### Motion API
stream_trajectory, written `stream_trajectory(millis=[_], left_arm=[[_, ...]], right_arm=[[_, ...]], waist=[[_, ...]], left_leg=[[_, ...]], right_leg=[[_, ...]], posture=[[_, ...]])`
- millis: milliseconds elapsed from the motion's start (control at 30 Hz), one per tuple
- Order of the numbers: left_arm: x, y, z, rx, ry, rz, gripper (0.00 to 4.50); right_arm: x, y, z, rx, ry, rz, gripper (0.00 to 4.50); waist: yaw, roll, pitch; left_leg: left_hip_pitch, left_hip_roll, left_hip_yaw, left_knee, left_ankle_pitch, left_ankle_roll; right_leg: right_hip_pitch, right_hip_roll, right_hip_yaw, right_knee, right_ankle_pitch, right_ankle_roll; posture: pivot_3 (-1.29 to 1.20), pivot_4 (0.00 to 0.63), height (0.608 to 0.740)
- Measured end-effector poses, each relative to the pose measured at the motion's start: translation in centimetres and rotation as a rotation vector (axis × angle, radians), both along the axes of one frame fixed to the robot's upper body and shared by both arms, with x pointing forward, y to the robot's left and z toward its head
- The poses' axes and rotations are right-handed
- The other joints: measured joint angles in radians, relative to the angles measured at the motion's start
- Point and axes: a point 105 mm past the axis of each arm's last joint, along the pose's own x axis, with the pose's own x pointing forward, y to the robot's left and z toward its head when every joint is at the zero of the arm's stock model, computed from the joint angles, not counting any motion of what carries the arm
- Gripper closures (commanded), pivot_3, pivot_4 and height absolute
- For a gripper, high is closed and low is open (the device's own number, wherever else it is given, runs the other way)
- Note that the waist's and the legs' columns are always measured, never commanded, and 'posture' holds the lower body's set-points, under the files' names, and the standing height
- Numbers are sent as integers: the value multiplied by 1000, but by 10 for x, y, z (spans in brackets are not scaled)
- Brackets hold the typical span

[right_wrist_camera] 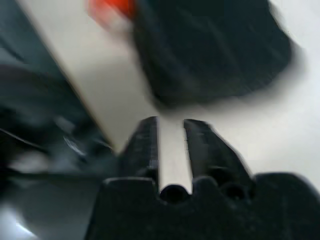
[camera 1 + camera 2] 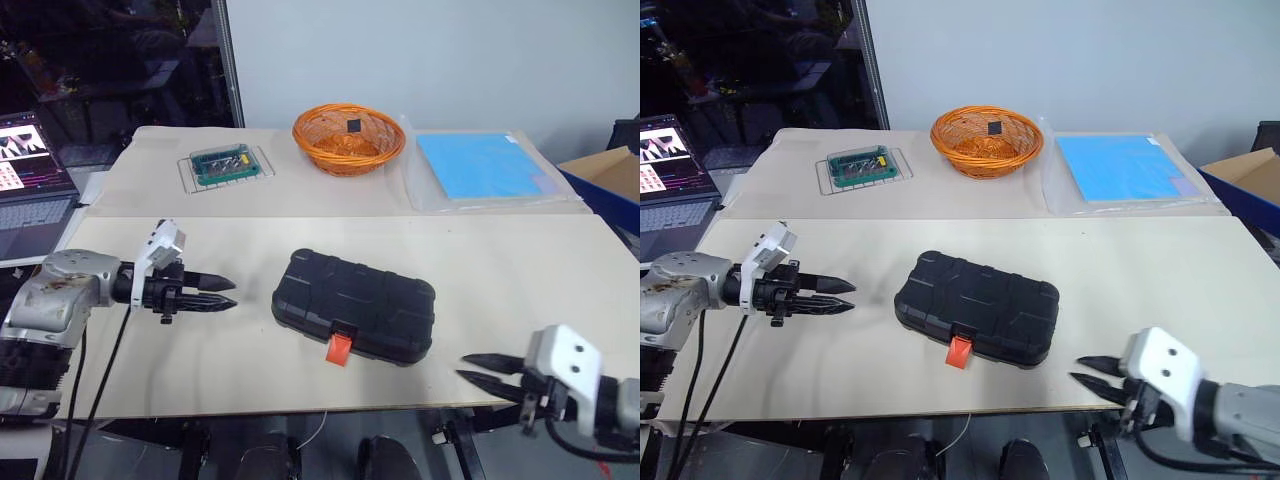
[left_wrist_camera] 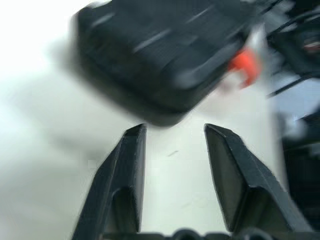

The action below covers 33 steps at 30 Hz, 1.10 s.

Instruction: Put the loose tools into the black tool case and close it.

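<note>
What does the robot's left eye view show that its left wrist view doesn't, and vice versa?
Left eye view adds: a woven orange basket, a blue sheet, a green box on a wire rack, a laptop, the right gripper. Left wrist view adds: the left gripper's inner finger faces, standing apart. Both: the closed black plastic tool case with its orange latch.
</note>
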Motion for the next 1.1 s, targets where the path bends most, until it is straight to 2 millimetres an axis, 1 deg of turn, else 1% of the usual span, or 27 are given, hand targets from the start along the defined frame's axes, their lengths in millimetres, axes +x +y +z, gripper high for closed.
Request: stream_trajectory(millis=[33,67,100,167,233,267,300,333,367,433,500,533,600,633,667,733,800,867,900,967,1000,1067,1100], left_arm=[[-2,-4,3,-12,8,-9,685],[-3,-7,5,-23,9,-16,174],[-5,-11,7,-31,16,-18,63],[-9,-16,9,-47,34,-31,63],[-14,-25,10,-64,39,-50,63],[-15,-30,11,-75,35,-52,63],[-15,-35,11,-82,26,-50,63],[-14,-41,11,-93,13,-50,63],[-14,-44,10,-93,7,-47,63],[-12,-49,10,-99,-20,-28,63],[-9,-63,12,-125,-58,-38,63],[-7,-71,14,-136,-74,-49,63],[-1,-80,18,-140,-120,-46,63],[4,-86,19,-133,-152,-44,63],[13,-97,21,-125,-194,-41,63],[23,-115,21,-117,-221,-51,63],[29,-126,14,-107,-208,-60,63],[32,-132,3,-82,-180,-81,0],[32,-135,-6,-50,-151,-93,0],[33,-140,-15,-17,-125,-113,0],[33,-143,-17,7,-138,-135,0],[37,-145,-21,54,-155,-162,0],[39,-146,-22,64,-163,-168,0]], right_arm=[[-1,13,-5,16,25,26,4500],[-1,21,-12,22,52,35,4500],[0,28,-21,16,83,39,4500],[3,36,-32,-2,112,32,4500],[16,43,-40,-16,100,-2,4500],[26,42,-43,-29,85,-39,4500],[37,40,-46,-45,66,-76,4500],[49,36,-51,-77,57,-109,4500],[56,34,-55,-94,46,-136,4500],[85,23,-55,-124,4,-227,4500],[122,8,-48,-172,-79,-350,4500],[136,-1,-42,-194,-118,-402,4500],[156,-8,-31,-210,-177,-455,4500],[162,-9,-29,-216,-186,-463,4500],[166,-10,-31,-222,-178,-469,4500],[165,-6,-33,-209,-154,-449,4500],[154,-8,-37,-195,-110,-439,4500],[141,-17,-38,-194,-73,-456,3906],[136,-21,-34,-169,-61,-483,3712],[129,-24,-23,-131,-65,-507,3031],[125,-23,-17,-91,-69,-525,2649],[118,-10,-4,10,-92,-542,2025],[114,-1,-2,39,-92,-534,2025]], waist=[[1,-1,0],[1,-1,0],[1,-1,0],[1,-1,0],[0,-3,1],[1,-3,1],[0,-3,1],[1,-3,1],[1,-3,1],[1,-3,1],[0,-3,2],[0,-3,2],[2,-3,2],[4,-3,2],[8,-3,2],[8,-3,2],[5,-3,2],[3,-3,2],[2,-3,2],[1,-3,2],[2,-3,1],[2,-2,0],[3,-2,-1]], left_leg=[[0,0,0,0,0,0],[-1,0,0,0,0,0],[-1,0,1,0,0,0],[-2,0,1,0,0,0],[-3,0,1,0,1,0],[-4,0,1,0,2,-1],[-4,0,1,1,4,-4],[-6,-1,2,1,4,-4],[-8,-1,2,2,5,-3],[-9,-2,3,4,10,-1],[-12,-2,4,4,10,-2],[-14,-3,4,4,10,-2],[-17,-3,4,4,15,0],[-17,-3,3,4,16,0],[-17,-4,3,4,17,1],[-21,-5,3,3,17,1],[-23,-6,3,4,16,2],[-23,-8,3,4,16,3],[-24,-8,3,4,15,4],[-25,-8,3,3,15,4],[-25,-8,3,3,15,5],[-24,-8,2,3,14,5],[-23,-8,1,4,14,6]], right_leg=[[0,0,0,0,0,-1],[-1,0,0,0,0,-2],[-2,0,0,0,1,-3],[-3,0,0,0,2,-6],[-4,0,0,1,2,-6],[-5,0,0,1,3,-6],[-5,0,0,1,3,-5],[-6,0,0,1,3,-5],[-8,1,0,1,4,-4],[-10,1,0,2,5,-3],[-12,1,1,2,7,-4],[-15,1,1,3,8,-5],[-15,2,1,4,11,-1],[-14,3,0,4,11,-1],[-14,3,0,5,11,-1],[-16,3,0,5,11,-1],[-17,2,0,5,10,1],[-17,2,0,4,9,3],[-17,1,0,4,9,3],[-17,1,0,3,9,4],[-16,1,0,1,9,4],[-15,1,-1,2,9,4],[-15,1,-1,3,9,4]], posture=[[0,150,740],[0,150,740],[0,150,740],[0,150,740],[0,150,740],[0,150,740],[0,150,740],[0,150,740],[0,150,740],[0,150,740],[0,150,740],[0,150,740],[0,150,740],[0,150,740],[0,150,740],[0,150,740],[0,150,740],[0,150,740],[0,150,740],[0,150,740],[0,150,740],[0,150,740],[0,150,740]])
